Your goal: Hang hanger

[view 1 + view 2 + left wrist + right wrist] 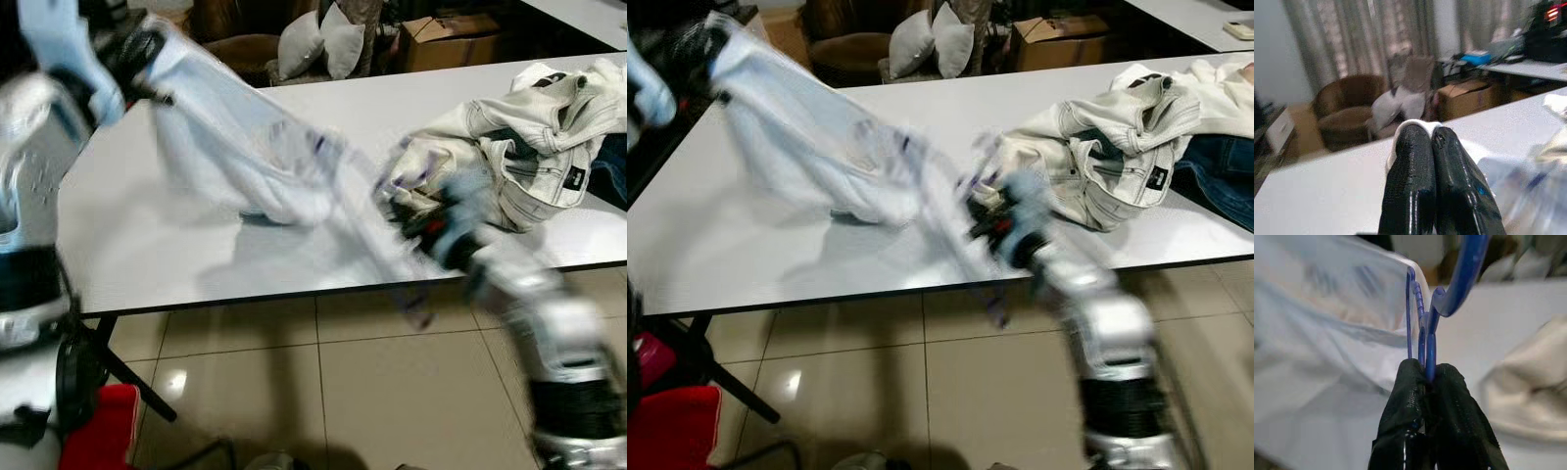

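Note:
A white garment [245, 157] stretches, blurred, between my two grippers above the white table [147, 245]. My left gripper [132, 54] holds it high at the far left; in the left wrist view its fingers [1435, 181] are shut on a fold of the white cloth [1413, 126]. My right gripper [431, 230] is at the table's front edge near the middle. It is shut on a blue plastic hanger [1427, 328], whose hook [1464, 269] curves up past the fingers [1449, 396]. Only one arm of the hanger is in the garment.
A pile of cream and white clothes [529, 137] lies on the table's right part, with blue denim [1225, 186] beside it. Behind the table are a brown armchair [1347, 112], pillows [318, 44] and a cardboard box [446, 39]. A red item [98, 431] sits on the tiled floor.

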{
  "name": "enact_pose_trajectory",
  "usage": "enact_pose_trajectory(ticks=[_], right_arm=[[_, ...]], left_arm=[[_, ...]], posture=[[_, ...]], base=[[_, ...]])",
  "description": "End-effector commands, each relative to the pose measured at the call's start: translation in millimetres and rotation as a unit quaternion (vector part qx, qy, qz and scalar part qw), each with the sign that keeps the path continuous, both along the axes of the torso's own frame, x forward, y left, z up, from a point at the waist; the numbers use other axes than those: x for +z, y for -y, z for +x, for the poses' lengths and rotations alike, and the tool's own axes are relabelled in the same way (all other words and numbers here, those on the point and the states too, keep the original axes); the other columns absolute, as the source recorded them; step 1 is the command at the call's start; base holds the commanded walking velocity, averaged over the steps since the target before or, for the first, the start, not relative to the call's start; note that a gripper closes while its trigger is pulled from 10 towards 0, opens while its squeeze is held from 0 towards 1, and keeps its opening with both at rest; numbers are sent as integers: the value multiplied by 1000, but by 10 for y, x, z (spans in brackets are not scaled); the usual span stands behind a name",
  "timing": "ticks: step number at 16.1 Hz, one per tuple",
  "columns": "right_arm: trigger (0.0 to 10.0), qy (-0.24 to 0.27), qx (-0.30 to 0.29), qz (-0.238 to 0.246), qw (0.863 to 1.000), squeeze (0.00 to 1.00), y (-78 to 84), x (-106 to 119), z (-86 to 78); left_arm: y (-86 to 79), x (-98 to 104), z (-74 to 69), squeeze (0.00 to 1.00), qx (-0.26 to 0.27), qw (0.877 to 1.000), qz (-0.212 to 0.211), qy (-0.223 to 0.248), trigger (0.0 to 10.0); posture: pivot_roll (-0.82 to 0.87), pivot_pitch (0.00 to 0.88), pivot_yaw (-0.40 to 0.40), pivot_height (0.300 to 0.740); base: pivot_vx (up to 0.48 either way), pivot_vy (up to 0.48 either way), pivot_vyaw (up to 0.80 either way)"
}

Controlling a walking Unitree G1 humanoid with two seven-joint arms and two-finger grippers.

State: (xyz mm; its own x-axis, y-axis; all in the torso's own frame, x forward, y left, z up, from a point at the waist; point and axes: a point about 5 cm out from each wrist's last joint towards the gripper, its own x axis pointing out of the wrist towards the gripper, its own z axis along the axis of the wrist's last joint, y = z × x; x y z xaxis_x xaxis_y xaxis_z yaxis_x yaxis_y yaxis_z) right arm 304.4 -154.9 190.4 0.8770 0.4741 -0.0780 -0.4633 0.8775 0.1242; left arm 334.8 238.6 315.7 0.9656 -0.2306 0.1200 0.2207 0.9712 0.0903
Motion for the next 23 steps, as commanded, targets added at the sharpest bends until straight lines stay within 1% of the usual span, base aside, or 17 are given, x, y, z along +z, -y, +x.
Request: enact_pose_trajectory(ticks=[1,2,3,4,5,8,9,12,13,15,16,17,18,19,20,22,23], right_arm=[[10000,22,-6,26,999,0,72,135,3],[10000,16,-7,31,999,0,88,124,-5],[10000,-19,-1,29,999,0,61,-13,-65],[10000,-57,8,32,998,0,-8,-152,-131],[10000,-82,11,38,996,0,-58,-250,-179],[10000,-142,8,100,985,0,-156,-435,-243],[10000,-166,1,149,975,0,-228,-510,-234],[10000,-183,-42,231,955,0,-263,-531,-70],[10000,-194,-64,278,938,0,-274,-529,30],[10000,-203,-88,374,901,0,-336,-489,251],[10000,-205,-86,387,895,0,-355,-479,280],[10000,-204,-79,425,878,0,-453,-415,402],[10000,-199,-77,437,874,0,-502,-381,461],[10000,-192,-74,479,853,0,-590,-291,571],[10000,-193,-69,519,830,0,-639,-228,628],[10000,-196,-52,561,802,0,-768,-117,691],[10000,-196,-48,573,794,0,-831,-78,717]], left_arm=[[-35,-17,-81,0,13,1000,-13,6,0],[7,-87,-108,0,7,1000,-21,-1,0],[187,-327,-214,0,-21,999,-34,-24,0],[297,-491,-296,0,-32,998,-49,-34,0],[360,-578,-352,0,-35,997,-59,-38,0],[498,-723,-477,0,-35,995,-76,-48,0],[567,-758,-548,0,-54,993,-82,-59,0],[542,-828,-647,0,-56,992,-66,-88,0],[485,-861,-664,0,-41,992,-62,-106,0],[495,-981,-731,0,-55,984,-50,-161,0],[509,-1001,-743,0,-59,983,-51,-169,0],[587,-1063,-775,0,-77,976,-65,-193,0],[642,-1089,-797,0,-90,972,-77,-202,0],[719,-1127,-836,0,-108,966,-93,-216,0],[768,-1143,-863,0,-124,961,-106,-223,0],[947,-1172,-940,0,-178,948,-117,-235,0],[1050,-1200,-980,0,-202,941,-121,-244,0]], posture=[[-114,0,92,740],[-116,0,88,740],[-117,0,83,740],[-119,0,79,740],[-117,0,73,740],[-111,0,62,740],[-110,0,63,740],[-103,0,69,740],[-98,0,71,740],[-73,0,72,740],[-73,0,72,740],[-49,0,71,740],[-42,0,70,740],[-32,0,70,740],[-28,0,68,740],[-6,0,57,740],[-1,1,53,740]], base=[[0,0,0],[0,0,0],[0,0,0],[0,0,0],[0,0,0],[0,0,0],[0,0,0],[0,0,0],[0,0,0],[0,0,0],[0,0,0],[0,0,0],[0,0,0],[0,0,0],[0,0,0],[0,0,0],[0,0,0]])
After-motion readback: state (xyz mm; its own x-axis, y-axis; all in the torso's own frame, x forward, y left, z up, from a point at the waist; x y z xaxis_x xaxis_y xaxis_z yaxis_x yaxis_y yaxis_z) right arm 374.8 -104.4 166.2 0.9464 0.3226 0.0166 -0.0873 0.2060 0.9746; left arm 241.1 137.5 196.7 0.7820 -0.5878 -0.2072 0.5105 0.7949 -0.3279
